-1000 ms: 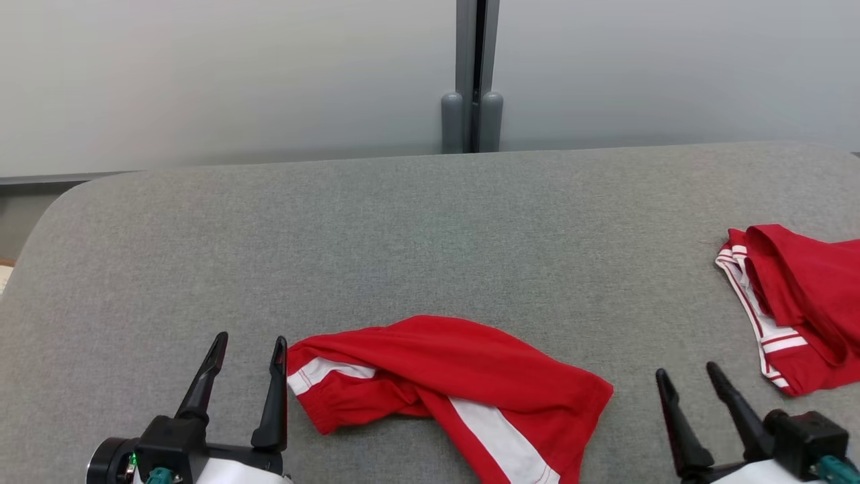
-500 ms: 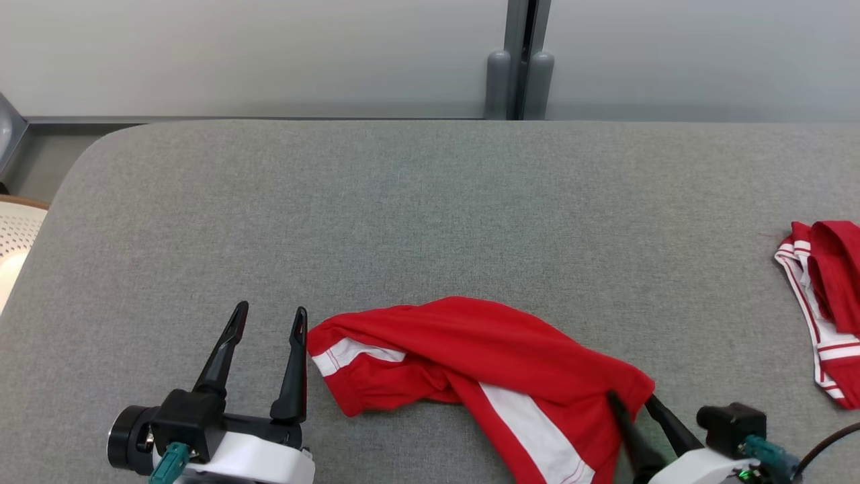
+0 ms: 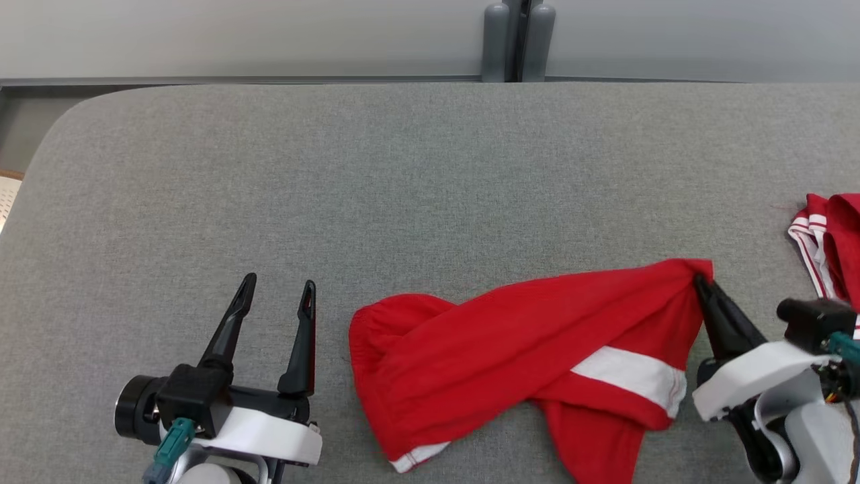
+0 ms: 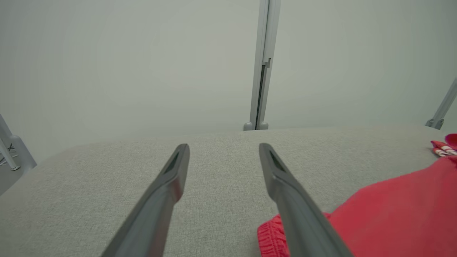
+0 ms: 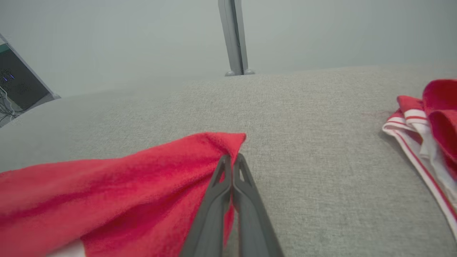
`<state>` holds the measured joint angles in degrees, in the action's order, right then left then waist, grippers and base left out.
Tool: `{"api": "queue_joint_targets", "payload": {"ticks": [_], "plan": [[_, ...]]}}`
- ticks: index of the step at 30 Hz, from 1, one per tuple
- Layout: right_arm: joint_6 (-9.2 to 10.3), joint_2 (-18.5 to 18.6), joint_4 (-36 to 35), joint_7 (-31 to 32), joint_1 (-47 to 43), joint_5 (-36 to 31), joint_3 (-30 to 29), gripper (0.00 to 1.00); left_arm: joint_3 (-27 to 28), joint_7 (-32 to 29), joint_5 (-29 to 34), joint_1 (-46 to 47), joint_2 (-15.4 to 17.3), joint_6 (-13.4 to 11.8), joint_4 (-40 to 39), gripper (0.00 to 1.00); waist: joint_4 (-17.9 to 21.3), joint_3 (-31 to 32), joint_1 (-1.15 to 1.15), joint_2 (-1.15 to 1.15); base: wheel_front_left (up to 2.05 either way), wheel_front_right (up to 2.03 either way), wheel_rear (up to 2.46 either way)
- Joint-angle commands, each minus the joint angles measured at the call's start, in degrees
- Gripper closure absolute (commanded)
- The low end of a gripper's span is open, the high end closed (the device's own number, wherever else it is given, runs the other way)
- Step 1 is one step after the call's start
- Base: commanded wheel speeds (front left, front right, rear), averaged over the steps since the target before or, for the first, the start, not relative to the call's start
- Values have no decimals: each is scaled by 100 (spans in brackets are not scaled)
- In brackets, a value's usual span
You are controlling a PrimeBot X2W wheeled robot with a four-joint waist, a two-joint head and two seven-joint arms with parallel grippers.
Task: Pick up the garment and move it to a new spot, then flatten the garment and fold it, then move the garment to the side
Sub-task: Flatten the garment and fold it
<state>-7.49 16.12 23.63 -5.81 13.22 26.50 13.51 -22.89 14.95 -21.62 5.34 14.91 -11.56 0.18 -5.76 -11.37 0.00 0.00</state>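
Grey cloth covers the table (image 3: 430, 168) before me, and the red garment (image 3: 510, 336) lies stretched across its near part. My right gripper (image 3: 699, 281) is pinched on the garment's far right corner; my left gripper (image 3: 279, 281) stands wide and empty, just left of it.

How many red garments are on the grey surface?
2: the near garment lies front centre, a corner pinched by the right gripper; the second garment is at the right edge, cut off.
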Motion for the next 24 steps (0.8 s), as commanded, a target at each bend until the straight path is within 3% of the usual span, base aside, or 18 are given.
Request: {"api": "queue_joint_targets", "payload": {"ticks": [1,7,8,9,10,18,24], "plan": [[0,76,78,3,179,50,-16,100,31,24,48,120,-13,39,25,0,10,-65,0,0,0,0,0],[1,184,526,-57,745,241,141,100,94,26,146,259,-104,173,98,0,6,-163,0,0,0,0,0],[0,197,583,-122,794,260,179,78,107,27,164,259,-119,197,111,0,10,-167,0,0,0,0,0],[1,187,636,-146,816,295,211,64,119,27,177,254,-135,213,117,0,17,-160,0,0,0,0,0],[1,174,678,-189,825,312,247,0,138,26,198,245,-144,239,128,0,27,-149,0,0,0,0,0],[0,249,235,-782,560,-26,83,0,393,27,361,71,-202,229,92,0,171,44,0,0,0,0,0],[0,148,-659,-891,7,-597,-335,0,562,27,467,-149,-198,225,52,0,266,299,0,0,0,0,0]]}}
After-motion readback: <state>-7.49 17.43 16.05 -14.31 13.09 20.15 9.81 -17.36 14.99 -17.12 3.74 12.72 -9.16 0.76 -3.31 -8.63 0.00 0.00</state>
